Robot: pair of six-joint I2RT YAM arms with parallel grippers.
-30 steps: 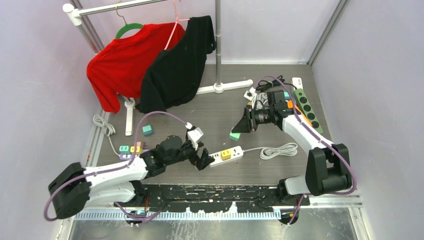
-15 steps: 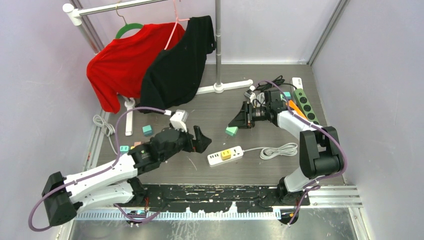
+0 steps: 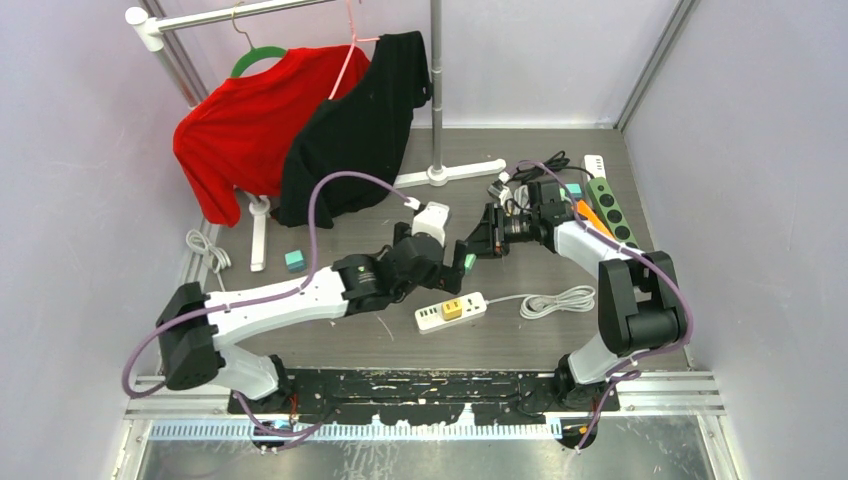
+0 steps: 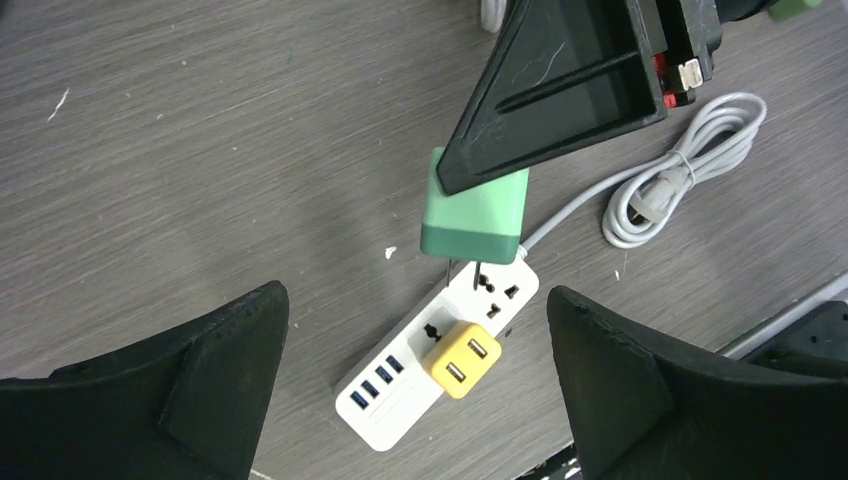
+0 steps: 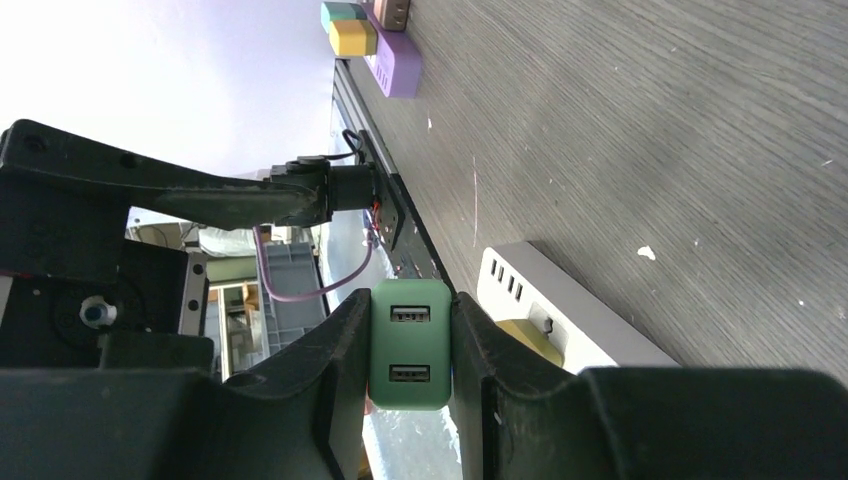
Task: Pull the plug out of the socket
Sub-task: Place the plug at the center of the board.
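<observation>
Green boxy plug [image 4: 475, 215] is hovering over the white power strip [image 4: 395, 395] by the table [image 3: 330, 340]'s near edge, pinched in the right gripper [image 5: 411, 300]; the spread, empty left gripper [image 4: 415, 350] crowding it risks a knock.

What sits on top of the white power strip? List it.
A yellow plug sits in the white power strip, prongs hidden inside. The right gripper holds a green plug clear of it.
</observation>
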